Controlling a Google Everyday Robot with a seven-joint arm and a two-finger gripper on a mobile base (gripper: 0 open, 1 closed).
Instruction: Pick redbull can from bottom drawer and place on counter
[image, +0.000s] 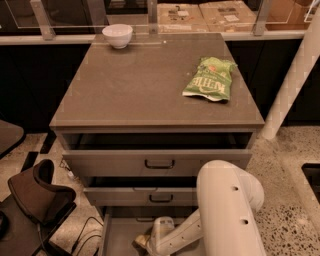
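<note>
The bottom drawer is pulled open at the foot of the cabinet, and part of its flat grey floor shows. My white arm reaches down into it from the right. The gripper sits low inside the drawer near its middle, at the bottom edge of the view. The redbull can is hidden or out of view. The counter is the wide grey-brown top of the cabinet, well above the gripper.
A green crinkled snack bag lies on the right of the counter and a white bowl stands at its back left. The two upper drawers are slightly open. A dark chair and cables stand left; a white post stands right.
</note>
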